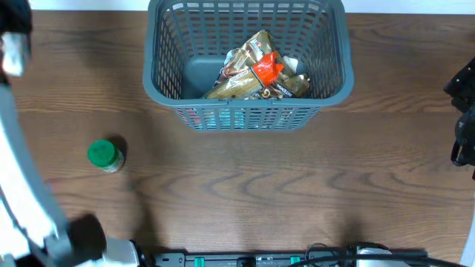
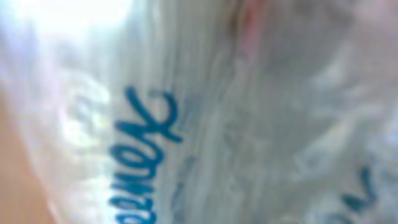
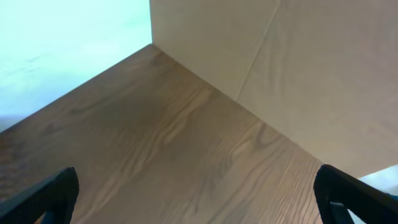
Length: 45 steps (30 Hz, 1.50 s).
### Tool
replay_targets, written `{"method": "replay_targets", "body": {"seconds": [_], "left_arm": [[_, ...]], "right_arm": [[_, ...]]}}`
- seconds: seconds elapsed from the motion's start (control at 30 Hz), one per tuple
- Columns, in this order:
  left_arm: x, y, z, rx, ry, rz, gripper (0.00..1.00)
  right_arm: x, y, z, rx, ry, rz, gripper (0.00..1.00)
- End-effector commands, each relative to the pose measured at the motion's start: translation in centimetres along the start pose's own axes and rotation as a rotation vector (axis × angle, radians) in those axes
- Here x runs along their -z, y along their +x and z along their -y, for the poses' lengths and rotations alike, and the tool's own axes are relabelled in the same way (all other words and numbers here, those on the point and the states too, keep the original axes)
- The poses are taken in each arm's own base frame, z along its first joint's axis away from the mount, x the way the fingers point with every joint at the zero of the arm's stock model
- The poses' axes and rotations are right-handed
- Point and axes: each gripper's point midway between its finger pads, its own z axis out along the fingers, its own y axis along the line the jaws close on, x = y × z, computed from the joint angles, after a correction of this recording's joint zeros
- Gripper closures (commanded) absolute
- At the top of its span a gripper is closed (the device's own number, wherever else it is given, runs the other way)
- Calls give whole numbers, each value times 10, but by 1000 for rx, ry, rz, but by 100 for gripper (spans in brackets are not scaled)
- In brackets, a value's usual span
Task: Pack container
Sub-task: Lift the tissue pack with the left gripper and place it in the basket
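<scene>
The basket [image 1: 249, 117] stands at the far edge of the table [image 1: 297, 193], about midway between my two arms. It is grey-blue plastic, rectangular with rounded corners. It has a thick plain rim, and its walls are a lattice of narrow upright slots. The bottom is solid, and its left part lies bare. In the right part lies a heap of shiny gold-brown packets [image 1: 256, 74], one with a red patch on top. They lean toward the right wall and sit below the rim. Bits of teal and pink show through the slots of the near wall, but I cannot tell what they are.

A small jar with a green lid [image 1: 105, 155] stands upright on the table, well apart from the basket, to its near left.

My left arm [image 1: 22, 170] runs up the left edge of the overhead view, blurred. My left wrist camera is filled by a pale, see-through wrapper [image 2: 199, 112] with blue script lettering [image 2: 149, 124], very close and out of focus. No finger shows there, so I cannot tell whether my left claw is spread, closed or gripping.

My right arm [image 1: 464, 111] is at the right edge, well clear of the basket. My right claw [image 3: 199, 199] is spread wide, with one dark fingertip [image 3: 46, 196] in each lower corner of its view. Between them is only wood grain, with a beige panel [image 3: 311, 62] beyond.
</scene>
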Motion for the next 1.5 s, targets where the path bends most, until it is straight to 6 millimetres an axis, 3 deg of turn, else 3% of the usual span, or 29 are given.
{"method": "replay_targets", "body": {"seconds": [0.0,0.1,0.2,0.4,0.53,0.8,1.07,1.2,1.37,1.4,1.47], "left_arm": [[46,-66,66,-164,213,247,94],[76,-98,108,-274,291,374,94],[98,-112,158,-406,402,459,94],[102,-88,232,-668,580,460,94],[85,-59,265,-736,674,372,94],[30,-3,334,-766,857,193,94],[-16,49,394,-859,875,20,94],[-28,58,409,-812,886,-14,94],[-38,52,405,-763,853,-6,94],[-39,51,403,-759,846,-6,90],[-44,48,399,-720,812,-24,27]], "right_arm": [[1,-3,5,-19,19,11,1],[1,-3,5,-18,19,11,1],[1,-3,5,-18,19,11,1],[1,-3,5,-19,19,11,1],[1,-3,5,-19,19,11,1],[1,-3,5,-18,19,11,1],[1,-3,5,-18,19,11,1],[1,-3,5,-19,19,11,1],[1,-3,5,-18,19,11,1],[1,-3,5,-18,19,11,1],[1,-3,5,-19,19,11,1]]}}
